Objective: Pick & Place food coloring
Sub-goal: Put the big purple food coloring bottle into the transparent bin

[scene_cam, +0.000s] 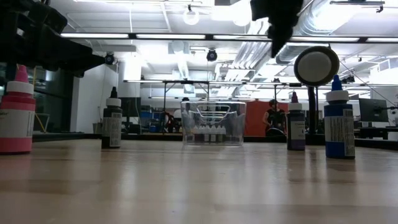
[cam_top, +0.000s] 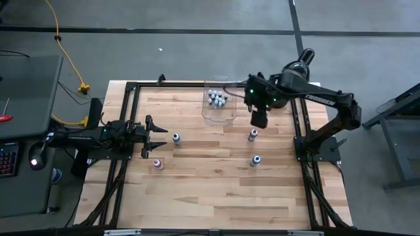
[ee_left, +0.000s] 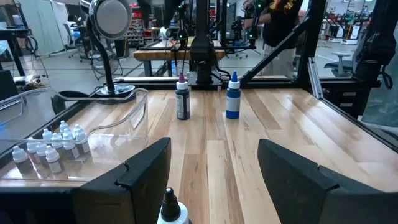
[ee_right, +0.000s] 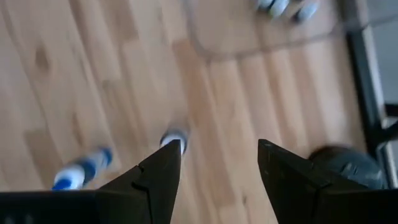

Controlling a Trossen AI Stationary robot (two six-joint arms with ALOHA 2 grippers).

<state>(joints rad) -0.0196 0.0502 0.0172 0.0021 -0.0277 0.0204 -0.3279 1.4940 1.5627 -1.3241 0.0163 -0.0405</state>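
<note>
We see four food coloring bottles standing loose on the wooden counter. In the high view from above, one with a dark body [cam_top: 176,138] and a pink one [cam_top: 157,164] sit at about nine o'clock from the middle, a purple-tipped one [cam_top: 252,135] at two o'clock and a blue one [cam_top: 256,160] at three. A cluster of pale bottles [cam_top: 217,99] already stands inside the clear plastic bin [cam_top: 232,118] at twelve o'clock.

The right tool [cam_top: 258,118] hangs just beside the bin, above the purple-tipped bottle, its fingers half open with nothing between them. The left tool [cam_top: 156,136] waits at nine o'clock, jaws partly open and empty, the dark-bodied bottle just in front.

We judge these bottles light, stiff plastic, smooth and labelled, with a narrow pointed cap. They are tall for their base, so a nudge could tip them. The best hold is probably across the round body below the cap, though the right wrist view is too blurred to confirm alignment.
</note>
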